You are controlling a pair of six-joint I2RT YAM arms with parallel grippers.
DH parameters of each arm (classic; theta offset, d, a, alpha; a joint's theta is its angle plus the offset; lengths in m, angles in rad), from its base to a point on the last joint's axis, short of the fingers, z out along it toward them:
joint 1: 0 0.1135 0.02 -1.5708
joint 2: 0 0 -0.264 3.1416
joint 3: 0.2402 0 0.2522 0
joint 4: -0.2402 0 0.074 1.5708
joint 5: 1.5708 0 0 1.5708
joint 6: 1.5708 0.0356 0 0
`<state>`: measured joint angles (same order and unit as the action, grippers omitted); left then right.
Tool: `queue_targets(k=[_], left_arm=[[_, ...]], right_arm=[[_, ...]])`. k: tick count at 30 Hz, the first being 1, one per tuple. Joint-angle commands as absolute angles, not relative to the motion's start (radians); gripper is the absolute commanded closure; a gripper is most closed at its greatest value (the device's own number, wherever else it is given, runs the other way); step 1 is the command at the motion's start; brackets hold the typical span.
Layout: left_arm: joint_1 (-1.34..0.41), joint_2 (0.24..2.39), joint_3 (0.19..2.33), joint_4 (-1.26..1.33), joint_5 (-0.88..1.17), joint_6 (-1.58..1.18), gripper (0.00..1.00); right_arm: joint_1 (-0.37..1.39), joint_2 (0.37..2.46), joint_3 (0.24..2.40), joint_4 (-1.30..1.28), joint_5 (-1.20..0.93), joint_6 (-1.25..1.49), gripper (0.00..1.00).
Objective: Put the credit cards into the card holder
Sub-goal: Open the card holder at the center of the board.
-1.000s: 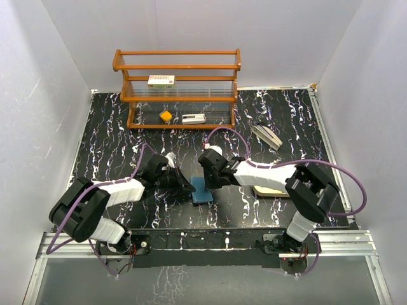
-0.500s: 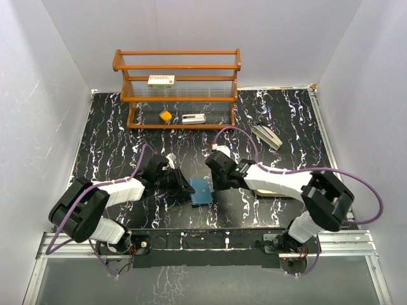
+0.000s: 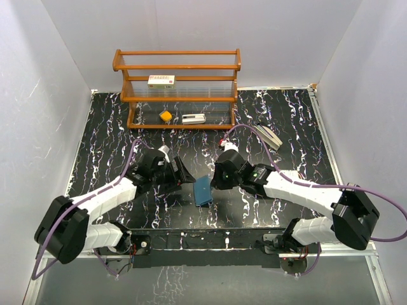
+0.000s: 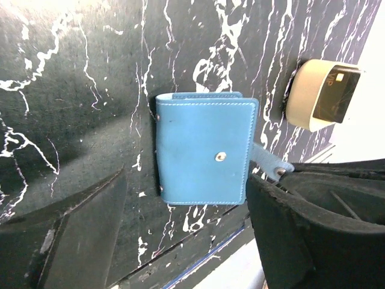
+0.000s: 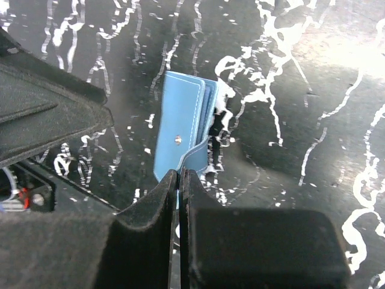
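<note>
Right gripper (image 5: 180, 174), jaws pinched on the clasp tab (image 5: 195, 153), sits just right of the closed card holder (image 5: 180, 129) tilted with its right side off the table (image 3: 114, 127), long axis near-to-far; left gripper (image 3: 189, 179), wide open and empty, flanks its left.

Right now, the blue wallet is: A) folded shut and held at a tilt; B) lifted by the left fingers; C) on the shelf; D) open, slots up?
A: the wallet is folded and held at a tilt, its snap stud facing up.
</note>
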<state>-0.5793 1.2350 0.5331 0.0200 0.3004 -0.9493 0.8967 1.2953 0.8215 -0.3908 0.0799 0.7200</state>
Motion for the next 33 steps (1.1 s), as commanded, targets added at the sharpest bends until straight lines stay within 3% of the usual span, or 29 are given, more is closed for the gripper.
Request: queue_targets(k=[1,9,20,33], left_arm=[[-0.583,1.153,0.626,-0.174,0.206,-0.863,0.21],[-0.584,1.063,0.648,-0.302,0.178,-0.83,0.21],[-0.583,1.039,0.586,-0.253,0.276,-0.851,0.24],[-0.584,1.093,0.56,-0.27,0.217,-0.805,0.32]], right_arm=[[0.894,1.255,0.822,-0.241,0.015,0.773,1.0],[0.894,1.261,0.83,-0.141,-0.026,0.831,1.0],[0.894,1.265,0.804,-0.125,-0.012,0.847,1.0],[0.893,1.236,0.757,-0.272,0.151,0.793,1.0]])
